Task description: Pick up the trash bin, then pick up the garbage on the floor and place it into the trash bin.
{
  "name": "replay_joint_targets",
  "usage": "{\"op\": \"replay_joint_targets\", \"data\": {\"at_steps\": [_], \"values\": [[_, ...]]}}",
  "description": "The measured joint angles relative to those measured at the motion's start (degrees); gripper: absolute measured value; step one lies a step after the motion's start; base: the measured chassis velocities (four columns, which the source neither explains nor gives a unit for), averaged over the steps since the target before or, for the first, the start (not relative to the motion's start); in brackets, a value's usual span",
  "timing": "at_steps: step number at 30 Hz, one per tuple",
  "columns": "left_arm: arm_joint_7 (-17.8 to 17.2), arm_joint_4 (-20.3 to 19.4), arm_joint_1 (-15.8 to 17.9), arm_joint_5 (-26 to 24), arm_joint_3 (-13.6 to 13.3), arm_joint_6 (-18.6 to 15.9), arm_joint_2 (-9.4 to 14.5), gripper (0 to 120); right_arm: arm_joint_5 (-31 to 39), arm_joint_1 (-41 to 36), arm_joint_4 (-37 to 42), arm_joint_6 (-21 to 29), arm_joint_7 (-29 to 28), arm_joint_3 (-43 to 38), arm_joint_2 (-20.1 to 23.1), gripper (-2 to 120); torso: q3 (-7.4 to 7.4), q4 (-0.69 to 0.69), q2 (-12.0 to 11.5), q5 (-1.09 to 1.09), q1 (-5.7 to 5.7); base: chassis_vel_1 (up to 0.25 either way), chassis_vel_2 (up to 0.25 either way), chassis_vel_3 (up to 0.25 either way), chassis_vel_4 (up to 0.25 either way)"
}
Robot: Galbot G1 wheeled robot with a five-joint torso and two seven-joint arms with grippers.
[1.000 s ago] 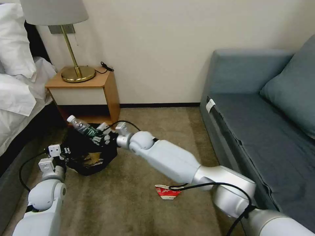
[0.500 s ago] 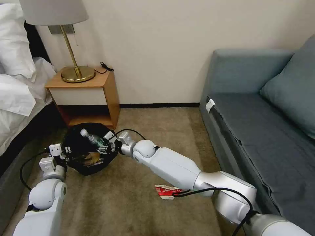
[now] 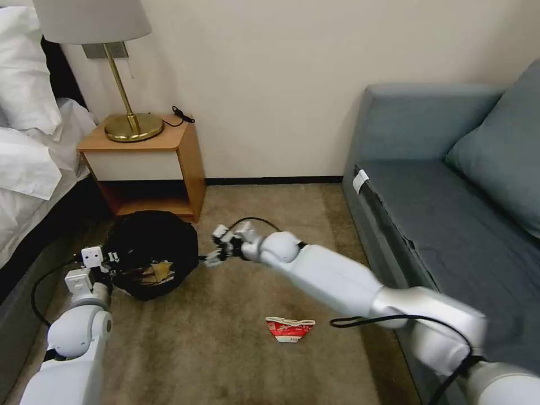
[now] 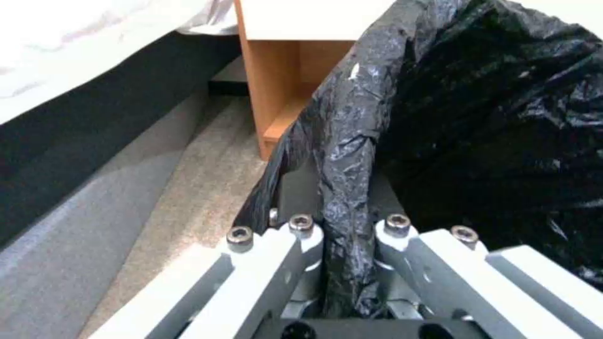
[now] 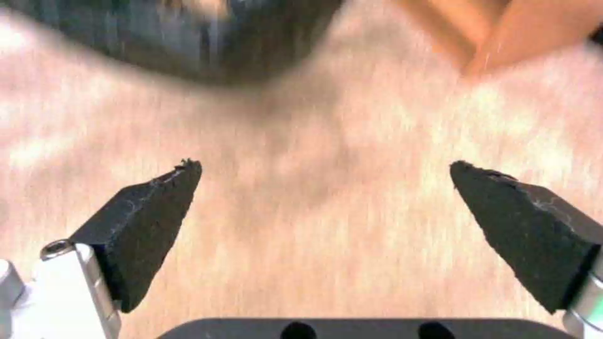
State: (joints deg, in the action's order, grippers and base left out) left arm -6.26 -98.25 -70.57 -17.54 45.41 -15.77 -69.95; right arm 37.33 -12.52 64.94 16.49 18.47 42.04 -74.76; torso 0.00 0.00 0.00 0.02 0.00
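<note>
A: Black plastic, crinkled, lines the trash bin (image 3: 151, 256), which is held up off the carpet (image 3: 225, 349) in front of the nightstand (image 3: 147, 160). A second ago the right gripper (image 3: 224, 247) held the clear bottle over that opening; now the bottle is gone from it and the arm has swung out to the bin's right.

B: So the bottle went in?

A: Probably; I can't make it out inside, only some yellowish scraps. The right gripper's fingers are spread wide with nothing between them. The left gripper (image 4: 344, 245) pinches the bag-covered rim.

B: What's left?

A: The crushed red-white cup (image 3: 289, 328) lies on bare carpet, well apart from the bin and near the sofa (image 3: 450, 225).

B: Obstacles?

A: None around the cup; the right arm's cable (image 3: 360, 322) hangs close by.
</note>
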Motion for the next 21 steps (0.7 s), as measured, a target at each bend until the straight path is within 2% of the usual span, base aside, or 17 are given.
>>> {"op": "replay_joint_targets", "data": {"at_steps": [2,3,4,5,6,7,10,21], "values": [[0.0,0.01,-0.01,-0.02,0.01,0.0,0.02,4,-0.01,0.0,0.11,0.1,0.12,0.08,0.18,100,0.0,0.0,0.0,0.0,0.0,0.0,0.0,0.0,0.0],[-0.02,0.65,-0.09,-0.3,0.25,0.01,0.45,4,-1.07,-0.59,3.45,2.74,3.08,1.74,4.99,100,-0.01,0.02,0.0,0.01,0.0,0.0,0.0,0.0,0.0],[-0.05,1.02,-0.09,-0.36,0.32,0.05,0.6,4,-1.62,-1.53,4.92,4.16,3.82,2.51,7.82,100,0.0,0.02,0.0,0.0,0.0,0.0,0.0,0.0,0.0],[-0.05,1.02,-0.09,-0.36,0.32,0.05,0.6,4,-1.62,-1.53,4.92,4.16,3.82,2.51,7.82,100,0.0,0.02,0.0,0.0,0.0,0.0,0.0,0.0,0.0],[-0.17,1.27,-0.09,-0.36,0.3,0.05,0.61,4,-2.35,-3.67,7.04,5.42,4.49,3.56,11.48,100,0.0,-0.02,0.0,-0.01,0.0,0.0,0.0,0.0,0.0],[-0.15,1.26,-0.09,-0.36,0.28,0.05,0.59,4,-2.79,-4.67,7.58,5.69,4.7,3.81,12.42,100,0.0,-0.04,0.0,0.01,0.0,0.0,0.0,0.0,0.0],[-0.05,1.09,-0.08,-0.36,0.14,0.06,0.46,4,-3.9,-7.43,8.22,6.24,5.17,4.17,14.21,100,0.0,-0.02,0.0,0.0,0.0,0.0,0.0,0.0,0.0],[-0.03,1.68,0.24,-0.23,-0.18,0.06,0.52,4,-7.14,-12.59,5.28,6.01,6.98,2.77,15.89,100,0.0,0.0,0.0,0.0,0.0,0.0,0.0,0.0,0.0]]}}
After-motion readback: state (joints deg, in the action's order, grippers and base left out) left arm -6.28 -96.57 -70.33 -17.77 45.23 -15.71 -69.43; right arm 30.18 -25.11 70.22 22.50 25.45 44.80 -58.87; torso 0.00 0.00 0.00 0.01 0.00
